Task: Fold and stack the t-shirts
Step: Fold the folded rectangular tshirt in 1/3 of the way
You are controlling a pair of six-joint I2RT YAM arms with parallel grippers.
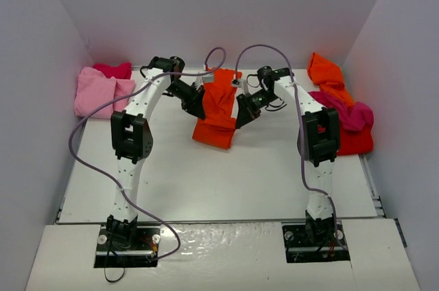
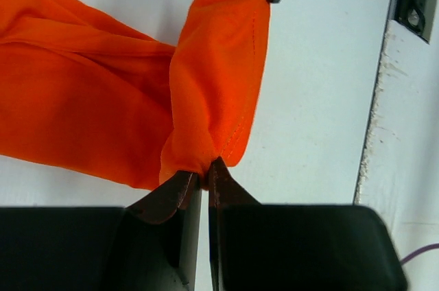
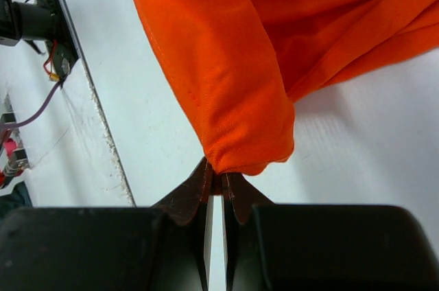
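Work on the folding looked partly done. Both grippers had one orange shirt (image 1: 218, 116) pinched between them in the upper middle of the top view, above the white table (image 1: 226, 181). The left gripper (image 2: 206, 171) was closed tight on a bunched, hemmed edge of the cloth, its dark fingertips almost meeting with the fabric caught between them. The right gripper (image 3: 215, 174) was likewise closed on a rounded fold of the same shirt. The cloth sagged between and below the two grips, creased and not flat, so its fold seemed unfinished.

At the upper left of the top view lay a light pink shirt (image 1: 96, 95) with a magenta one (image 1: 113, 70) touching it behind. They looked compact, perhaps already folded and set aside, though I could not tell how neatly. At the upper right sat a loose heap against the wall: a second orange shirt (image 1: 326, 71), a magenta shirt (image 1: 346, 114) and a red shirt (image 1: 357, 141), crumpled together. Those seemed left to fold and stack, along with the shirt in hand.
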